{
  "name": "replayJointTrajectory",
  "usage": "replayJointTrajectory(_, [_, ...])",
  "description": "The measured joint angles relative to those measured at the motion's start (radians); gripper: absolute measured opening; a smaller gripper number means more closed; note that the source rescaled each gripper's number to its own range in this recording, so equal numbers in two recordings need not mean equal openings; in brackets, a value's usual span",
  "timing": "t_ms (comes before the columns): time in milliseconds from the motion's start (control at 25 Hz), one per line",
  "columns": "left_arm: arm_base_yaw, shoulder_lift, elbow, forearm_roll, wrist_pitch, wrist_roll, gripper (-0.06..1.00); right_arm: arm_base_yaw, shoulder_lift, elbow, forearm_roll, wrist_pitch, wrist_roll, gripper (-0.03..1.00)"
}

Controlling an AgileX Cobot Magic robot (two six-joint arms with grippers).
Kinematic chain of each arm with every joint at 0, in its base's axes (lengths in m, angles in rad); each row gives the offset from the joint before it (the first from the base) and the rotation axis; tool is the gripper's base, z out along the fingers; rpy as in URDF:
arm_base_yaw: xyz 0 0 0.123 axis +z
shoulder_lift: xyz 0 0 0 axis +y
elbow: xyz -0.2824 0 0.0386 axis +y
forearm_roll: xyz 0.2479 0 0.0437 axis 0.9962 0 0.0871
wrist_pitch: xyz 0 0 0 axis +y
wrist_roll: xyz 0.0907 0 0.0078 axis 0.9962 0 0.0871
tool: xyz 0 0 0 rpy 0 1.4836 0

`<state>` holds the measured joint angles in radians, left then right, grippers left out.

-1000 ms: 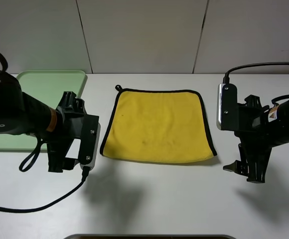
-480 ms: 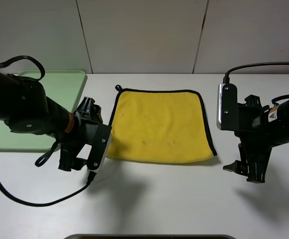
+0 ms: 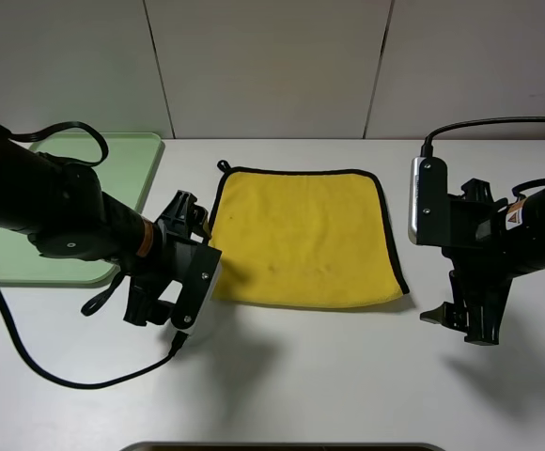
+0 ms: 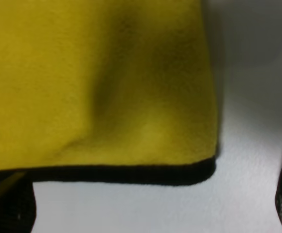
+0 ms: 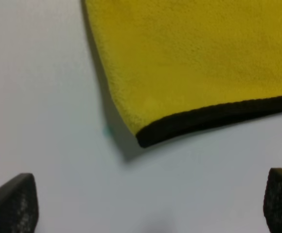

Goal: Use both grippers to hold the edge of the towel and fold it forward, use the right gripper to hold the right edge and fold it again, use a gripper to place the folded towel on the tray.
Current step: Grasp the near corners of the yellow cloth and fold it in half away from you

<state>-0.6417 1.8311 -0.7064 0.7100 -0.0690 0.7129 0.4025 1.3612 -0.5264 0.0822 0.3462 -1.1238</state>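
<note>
We're at the start. The square bright-yellow microfibre towel (image 3: 301,240) lies flat & unfolded mid-way across the white table (image 3: 329,385). The large pale-green plastic tray (image 3: 113,164) sits at the towel's 9–10 o'clock, near but apart. Nothing's folded yet, so we judge step 1, the two-arm grab of the 6 o'clock edge, is the one in hand.

The left gripper (image 3: 164,258), on the black arm w/ the orange-brown band, sits over the towel's 7 o'clock corner. Its jaws are spread wide & it holds nothing. The right gripper (image 3: 474,263) hangs just beside the 4 o'clock corner, also wide & empty. The placement makes sense to us: one arm per near corner, so the edge can lift evenly and go over toward 12.

The views differ. The overhead cam gives the layout, but the left arm's bulk hides the corner under it. The left wrist cam shows that corner, w/ the thin black trim (image 4: 121,174) running just ahead of the fingertips (image 4: 9,208) and the cloth slightly humped. We can't tell if a finger touches the cloth. The right wrist cam shows the same trim (image 5: 204,121) w/ bare table between it & the fingertips (image 5: 12,204). So we reckon the right arm has further to go.
</note>
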Motion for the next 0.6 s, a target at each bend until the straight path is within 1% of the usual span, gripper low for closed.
replayJointTrajectory(280, [0.0, 0.032, -0.017, 0.001, -0.057, 0.005, 0.98, 0.0, 0.0, 0.0, 0.004, -0.001, 0.0, 1.0])
replayJointTrajectory(600, [0.0, 0.04, -0.025, 0.001, -0.068, 0.007, 0.98, 0.0, 0.0, 0.0, 0.014, -0.014, -0.044, 1.0])
